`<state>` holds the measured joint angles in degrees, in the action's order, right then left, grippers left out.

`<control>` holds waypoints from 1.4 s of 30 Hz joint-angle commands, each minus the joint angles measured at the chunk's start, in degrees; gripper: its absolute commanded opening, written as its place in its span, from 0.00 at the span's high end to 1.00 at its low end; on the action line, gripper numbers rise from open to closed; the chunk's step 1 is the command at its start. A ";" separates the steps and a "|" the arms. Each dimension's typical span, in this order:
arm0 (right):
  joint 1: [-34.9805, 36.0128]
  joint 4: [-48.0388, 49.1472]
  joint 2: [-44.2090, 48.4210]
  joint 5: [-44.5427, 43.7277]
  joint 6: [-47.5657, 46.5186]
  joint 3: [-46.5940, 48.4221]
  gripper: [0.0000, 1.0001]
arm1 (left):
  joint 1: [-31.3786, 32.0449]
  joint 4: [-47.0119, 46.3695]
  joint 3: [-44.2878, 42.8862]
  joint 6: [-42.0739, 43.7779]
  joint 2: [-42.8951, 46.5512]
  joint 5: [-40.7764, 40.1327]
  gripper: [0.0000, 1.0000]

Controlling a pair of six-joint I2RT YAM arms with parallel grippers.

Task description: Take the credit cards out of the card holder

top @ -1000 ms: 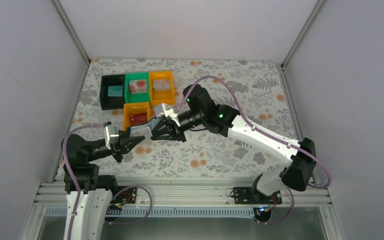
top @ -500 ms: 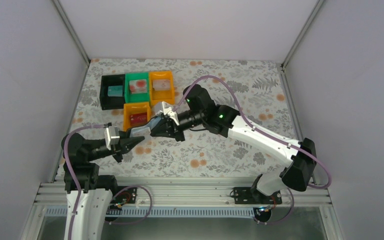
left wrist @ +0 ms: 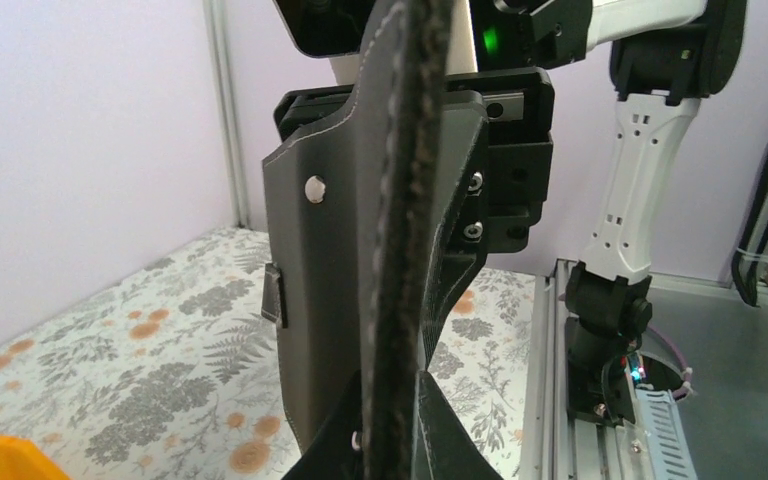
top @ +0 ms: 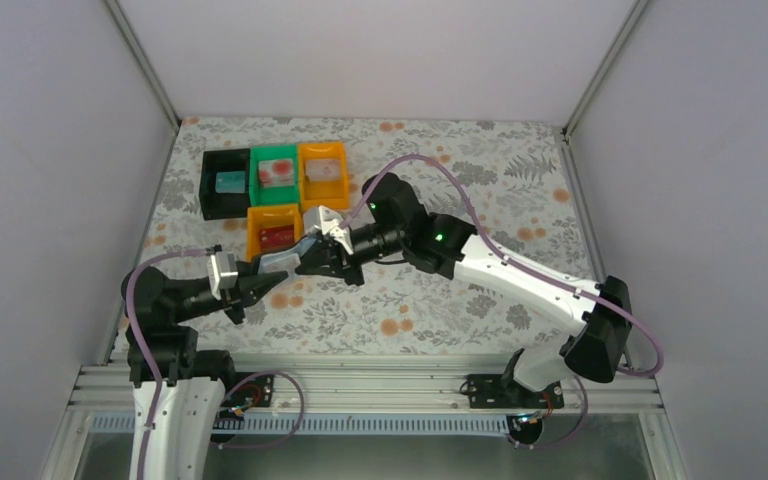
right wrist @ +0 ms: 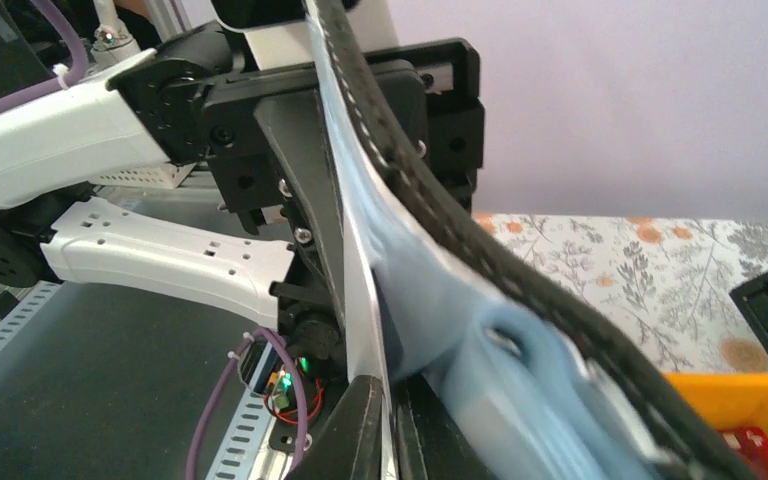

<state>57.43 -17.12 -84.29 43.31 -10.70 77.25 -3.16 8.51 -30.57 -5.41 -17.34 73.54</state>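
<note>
My left gripper [top: 248, 284] is clamped tight on the near-left end of the card holder [top: 282, 262], which hangs off the table. Its long axis runs up and right to my right gripper [top: 312, 262], pinched closed on the opposite end. A thin pale sheet [right wrist: 363, 300] enters those jaws; card or lining, I cannot tell. Any pull should follow that axis.

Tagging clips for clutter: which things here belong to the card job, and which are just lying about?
Job: holder, left gripper, right gripper, teal card, red card, white-red card, pale card, black tray, green tray, orange trays.
Lying about: nothing.
</note>
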 commanded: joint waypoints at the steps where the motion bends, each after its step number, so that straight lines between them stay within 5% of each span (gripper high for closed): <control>1: 3.76 9.33 -0.85 3.39 -0.79 2.25 0.93 | 0.90 -2.42 -0.20 0.14 0.56 4.27 0.98; 15: 3.21 7.86 2.05 2.37 -1.97 -0.20 0.96 | 0.88 -0.85 -0.13 -0.49 1.02 0.75 0.97; 19: 1.30 6.54 3.35 -0.25 -0.82 -1.97 0.96 | 0.87 -0.75 -0.13 -0.92 1.14 0.96 0.85; 27: 0.72 8.37 6.81 -3.09 -0.49 -5.22 0.96 | 0.88 0.09 -0.29 -1.70 1.22 0.99 0.82; 30: 0.12 6.10 7.27 -5.33 -1.57 -5.22 0.96 | 0.87 0.70 -0.80 -1.64 1.10 -0.11 0.69; 37: -0.12 0.12 6.34 -5.88 -3.10 -3.96 0.96 | 0.87 -0.44 -0.34 -3.87 1.00 -5.58 0.81; 42: -0.64 -2.34 6.99 -8.57 -4.10 -4.46 0.96 | 0.87 -1.41 0.42 -6.13 0.84 -6.52 0.80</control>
<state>57.65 -17.45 -78.46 36.86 -13.10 72.23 -2.39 8.60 -30.57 -9.47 -16.60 68.49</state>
